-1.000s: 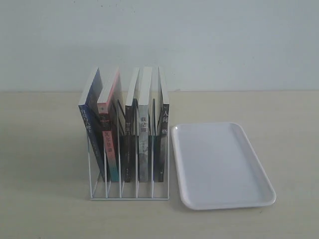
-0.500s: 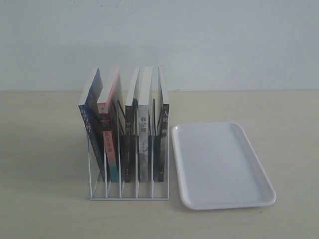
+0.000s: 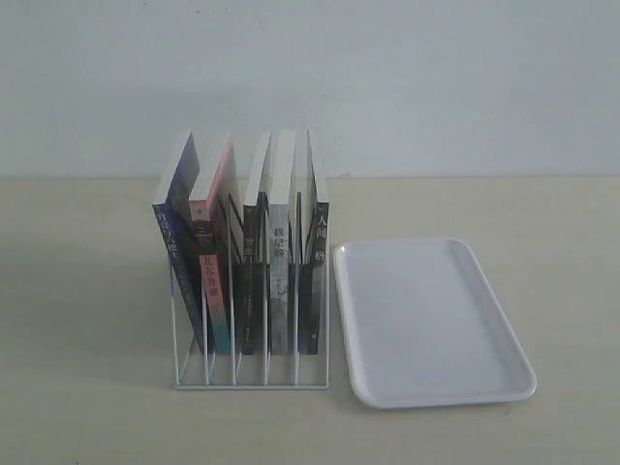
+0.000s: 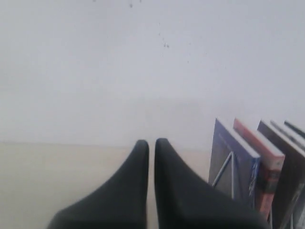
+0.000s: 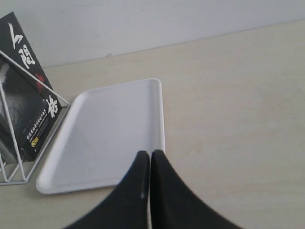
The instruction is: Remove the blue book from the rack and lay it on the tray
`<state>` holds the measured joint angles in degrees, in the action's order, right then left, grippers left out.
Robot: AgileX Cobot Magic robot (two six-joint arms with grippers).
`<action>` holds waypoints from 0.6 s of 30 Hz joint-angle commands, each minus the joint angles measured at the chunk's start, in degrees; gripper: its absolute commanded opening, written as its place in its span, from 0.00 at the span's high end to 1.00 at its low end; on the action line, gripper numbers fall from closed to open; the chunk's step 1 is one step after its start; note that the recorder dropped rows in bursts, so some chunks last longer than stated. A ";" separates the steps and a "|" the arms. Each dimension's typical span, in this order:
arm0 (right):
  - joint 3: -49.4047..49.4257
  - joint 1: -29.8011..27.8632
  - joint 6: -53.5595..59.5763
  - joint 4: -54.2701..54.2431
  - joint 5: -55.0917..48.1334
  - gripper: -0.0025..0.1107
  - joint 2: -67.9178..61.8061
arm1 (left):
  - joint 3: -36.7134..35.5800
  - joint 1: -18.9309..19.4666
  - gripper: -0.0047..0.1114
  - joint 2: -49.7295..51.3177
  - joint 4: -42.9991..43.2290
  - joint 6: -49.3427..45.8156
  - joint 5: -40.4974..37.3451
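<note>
A blue book (image 3: 176, 260) stands in the leftmost slot of a white wire rack (image 3: 252, 386) on a pale wooden table (image 3: 87, 320). Its spine faces the near side and its top leans to the left. To its right in the rack are a pink-red-spined book (image 3: 211, 281) and then three darker books (image 3: 250, 291), one to a slot, all against a plain light wall (image 3: 387, 77).

A white tray (image 3: 431, 320) lies flat on the table just beside the rack's right side. It holds nothing, and its long sides run from near to far.

Neither arm appears in the wide shot. The left claw (image 4: 151, 143) is drawn narrow, with only a thin slit between its black fingers (image 4: 138, 162). It grips nothing and is apart from the blue book (image 4: 233, 160), the closest volume to it in the rack (image 4: 223, 171).

The right claw (image 5: 149, 155) has its black fingers (image 5: 162, 176) pressed together and also holds nothing. Its tips show against the rim of the tray (image 5: 109, 129), with the rightmost black book and the rack's wires (image 5: 14, 143) beyond the tray's other side.
</note>
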<state>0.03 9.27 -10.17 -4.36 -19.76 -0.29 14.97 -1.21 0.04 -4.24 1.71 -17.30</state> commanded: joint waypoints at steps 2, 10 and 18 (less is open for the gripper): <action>-0.03 -0.15 0.02 0.13 0.88 0.98 0.29 | 2.36 0.04 0.92 -0.04 -0.88 0.81 5.47; -0.03 -0.15 0.02 0.13 0.88 0.98 0.29 | 2.36 0.04 0.92 -0.04 -6.69 7.41 23.20; -0.03 -0.15 0.02 0.13 0.88 0.98 0.29 | 14.34 0.04 0.92 7.64 0.10 18.39 22.18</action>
<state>0.03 9.27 -10.17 -4.36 -19.42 -0.29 22.56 -1.21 2.45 -8.32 17.34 9.21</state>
